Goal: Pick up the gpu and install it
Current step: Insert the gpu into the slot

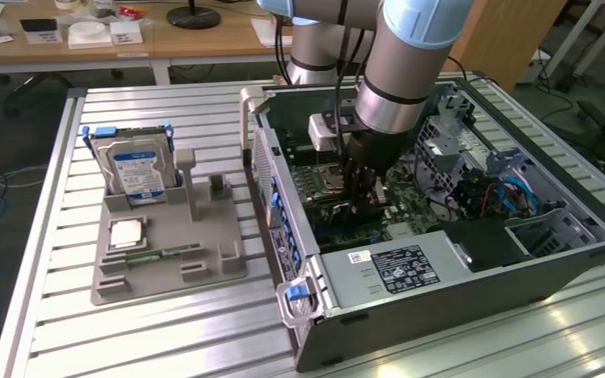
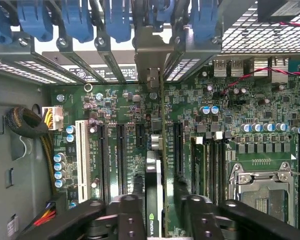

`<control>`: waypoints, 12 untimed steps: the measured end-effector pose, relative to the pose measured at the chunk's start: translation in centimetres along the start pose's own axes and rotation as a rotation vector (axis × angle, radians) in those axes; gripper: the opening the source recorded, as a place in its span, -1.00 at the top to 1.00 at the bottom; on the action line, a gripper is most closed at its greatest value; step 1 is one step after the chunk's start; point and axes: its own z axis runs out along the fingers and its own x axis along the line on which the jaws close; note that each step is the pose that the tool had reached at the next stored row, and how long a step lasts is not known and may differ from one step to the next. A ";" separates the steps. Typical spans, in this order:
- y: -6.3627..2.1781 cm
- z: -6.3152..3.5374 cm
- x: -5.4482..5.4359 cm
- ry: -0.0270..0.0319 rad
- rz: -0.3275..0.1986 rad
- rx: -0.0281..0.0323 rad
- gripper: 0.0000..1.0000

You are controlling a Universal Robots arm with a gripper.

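Note:
Inside the open computer case (image 1: 460,276), my gripper (image 1: 370,193) reaches down over the green motherboard (image 2: 125,107). It is part open around the gpu (image 2: 153,195), which the wrist view shows edge-on as a thin dark card between the black fingers (image 2: 131,215). The card stands upright along the board between two black expansion slots (image 2: 121,155). Its pale metal end (image 2: 150,75) reaches the case's rear slot openings. Whether the card is fully down in a slot I cannot tell.
On the slatted table at the exterior view's left, a grey holder (image 1: 213,264) carries a silver hard drive (image 1: 135,169), a processor chip (image 1: 126,232) and a green memory stick (image 1: 157,256). Blue latches (image 2: 115,20), a processor socket (image 2: 260,187) and cables (image 1: 497,197) crowd the case.

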 end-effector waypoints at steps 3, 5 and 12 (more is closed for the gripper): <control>0.00 -0.01 0.0 0.0003 0.000 -0.0001 0.47; 0.00 -0.01 0.0 0.0001 0.000 0.0000 0.47; -0.01 0.11 0.0 0.0004 0.000 0.0000 0.47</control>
